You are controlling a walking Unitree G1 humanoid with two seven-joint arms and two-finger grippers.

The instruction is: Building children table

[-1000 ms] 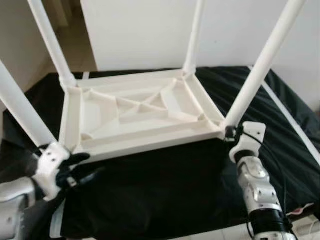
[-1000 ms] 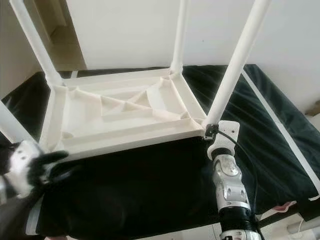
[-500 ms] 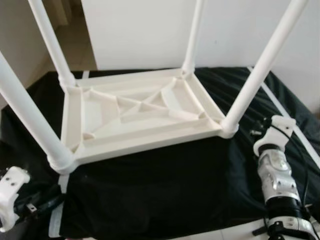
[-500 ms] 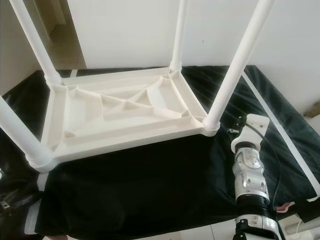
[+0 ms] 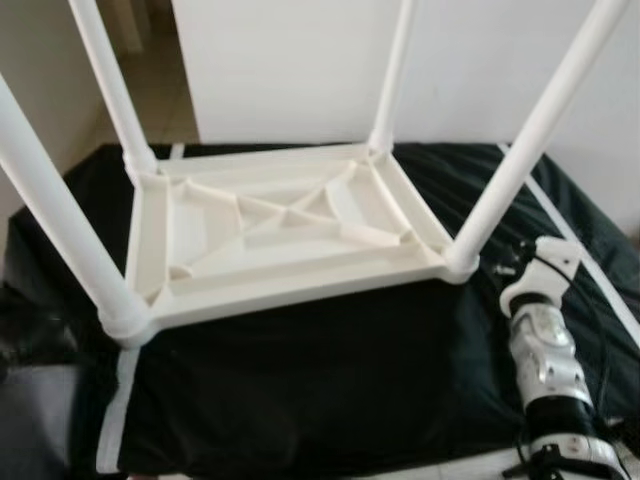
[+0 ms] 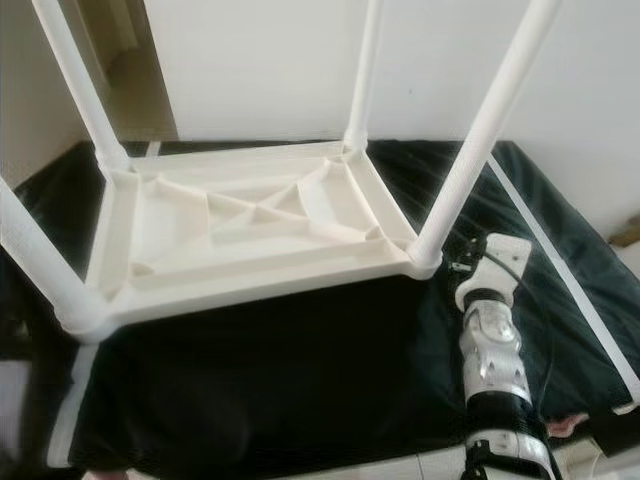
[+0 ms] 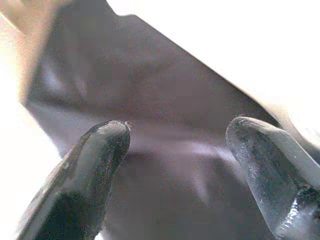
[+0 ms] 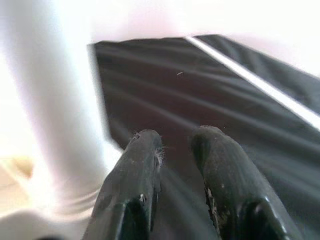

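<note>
Right hand (image 8: 172, 137) beside table leg (image 5: 520, 150), apart

Tables: one white plastic table (image 5: 280, 235), lying upside down.
Table legs: four white legs, one at each corner, near left (image 5: 55, 210), far left (image 5: 112, 85), far right (image 5: 392, 75) and near right (image 5: 530, 140).
Black covers: one black cover (image 5: 300, 380) beneath the table.
White stripes on the cover: two can be made out, one at the right (image 5: 580, 260) and one at the near left (image 5: 115, 410), though the left one is blurred.
Silver arms: one, the right arm (image 5: 545, 360), beside the near right leg.
Grippers: two, the left gripper (image 7: 177, 142) and the right gripper (image 8: 175, 145).
Black fingers: four, two per gripper.
</note>
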